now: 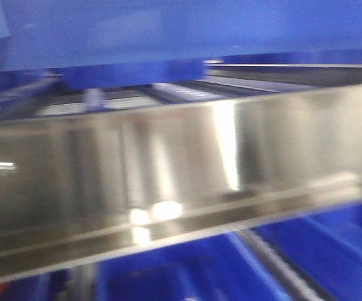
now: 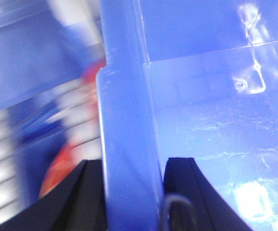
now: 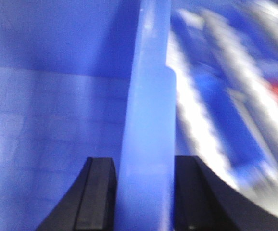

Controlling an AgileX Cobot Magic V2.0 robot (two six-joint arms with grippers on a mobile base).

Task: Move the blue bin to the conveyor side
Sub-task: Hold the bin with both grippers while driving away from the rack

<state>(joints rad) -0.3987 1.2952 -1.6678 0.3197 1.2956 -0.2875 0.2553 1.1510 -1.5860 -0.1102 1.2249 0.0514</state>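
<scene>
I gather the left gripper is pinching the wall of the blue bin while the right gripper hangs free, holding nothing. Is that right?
Not quite. The right gripper is not free: the right wrist view shows its black fingers on either side of the blue bin wall. The left gripper does pinch the wall, as you said.

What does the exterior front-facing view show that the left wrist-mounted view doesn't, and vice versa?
Front only: a shiny steel panel crossing below the large glossy royal-blue plastic bin, with more blue plastic underneath. Left wrist only: the left gripper, its black fingers clamping the bin's wall, and a blurred red patch. Both: the bin itself, against a motion-blurred background.
</scene>
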